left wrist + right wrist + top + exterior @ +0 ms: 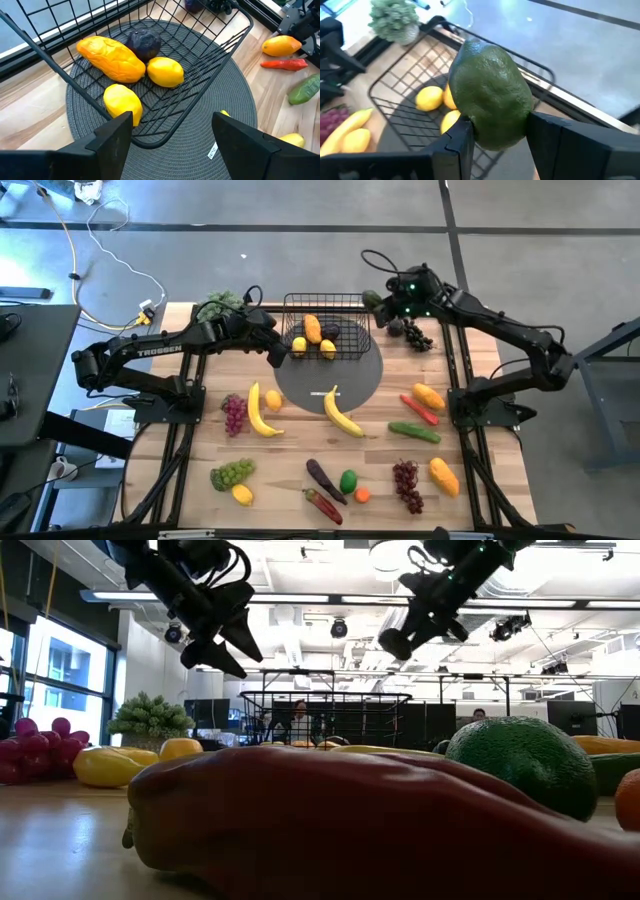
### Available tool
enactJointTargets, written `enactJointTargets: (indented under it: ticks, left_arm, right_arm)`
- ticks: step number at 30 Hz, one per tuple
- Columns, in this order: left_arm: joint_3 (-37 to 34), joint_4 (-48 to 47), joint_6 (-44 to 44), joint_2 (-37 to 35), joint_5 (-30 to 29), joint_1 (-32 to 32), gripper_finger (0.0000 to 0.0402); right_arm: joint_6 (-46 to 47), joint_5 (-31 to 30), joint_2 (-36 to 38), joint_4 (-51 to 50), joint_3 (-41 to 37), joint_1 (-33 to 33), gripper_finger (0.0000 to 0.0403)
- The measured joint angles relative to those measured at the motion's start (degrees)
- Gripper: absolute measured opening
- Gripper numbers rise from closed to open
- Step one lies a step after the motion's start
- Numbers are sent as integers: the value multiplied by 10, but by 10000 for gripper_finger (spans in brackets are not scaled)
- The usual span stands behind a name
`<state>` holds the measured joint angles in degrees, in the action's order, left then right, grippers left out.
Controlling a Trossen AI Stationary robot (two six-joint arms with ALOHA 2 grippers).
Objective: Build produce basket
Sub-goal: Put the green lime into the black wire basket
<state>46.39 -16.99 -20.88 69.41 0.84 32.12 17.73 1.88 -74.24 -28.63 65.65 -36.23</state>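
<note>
The black wire basket stands on a round grey mat at the table's far middle. In it lie an orange mango, a dark purple fruit and two lemons. My left gripper hovers open over the basket's near left corner, holding nothing. My right gripper is up in the air by the basket's far right corner, shut on a green avocado. More produce lies spread over the near half of the table. My right gripper pinches the avocado between its two fingers, one on each side of the end nearest the wrist. The fingers slant downward from the table's far right. The avocado juts out past the fingertips, lifted clear above the basket's far right rim.
Two bananas, purple grapes, a cucumber, red peppers, mangoes, green grapes and an eggplant lie on the near table. A leafy bunch sits far left; dark grapes lie far right.
</note>
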Motion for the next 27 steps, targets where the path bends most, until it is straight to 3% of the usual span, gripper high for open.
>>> enactJointTargets:
  ticks: [14,27]
  left_arm:
    - [0,0,0,0,0,0,261]
    - [0,1,-1,0,0,0,261]
  right_arm:
    - [-8,-15,-2,94,-70,82,122]
    - [2,-12,-90,121,-84,104,122]
